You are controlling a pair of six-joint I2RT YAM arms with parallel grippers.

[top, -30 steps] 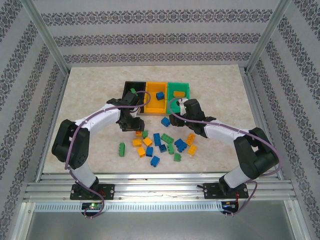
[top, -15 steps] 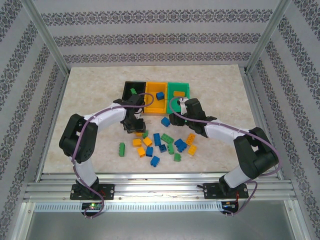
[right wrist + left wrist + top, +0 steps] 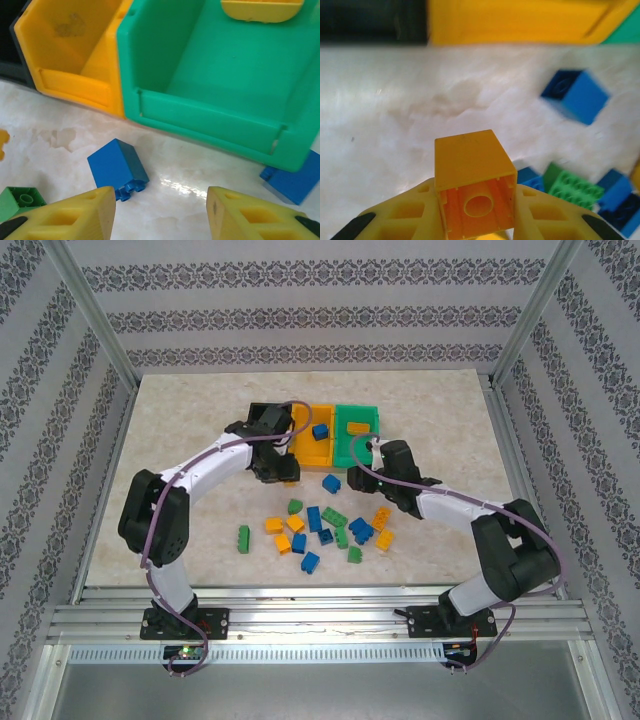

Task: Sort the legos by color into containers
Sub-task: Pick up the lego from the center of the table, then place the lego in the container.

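Left claw [image 3: 476, 212] grips yellow brick [image 3: 470, 160], near side of yellow bin [image 3: 515, 22]. Next: lift over rim, release. Right claw [image 3: 160, 210] wide.

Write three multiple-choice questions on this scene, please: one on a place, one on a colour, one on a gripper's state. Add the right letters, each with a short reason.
1. Where is the farthest blue brick?
A. in the green bin
B. in the left gripper
C. in the yellow bin

2. What colour is the held brick?
A. orange-yellow
B. green
C. blue

3. How is the right gripper?
A. shut on a brick
B. open
C. shut, empty

Answers:
1 C: the top view shows it lying inside the yellow bin.
2 A: the left wrist view shows an orange-yellow brick clamped in the left gripper.
3 B: the right wrist view shows its fingers wide apart before the green bin, with nothing between them.
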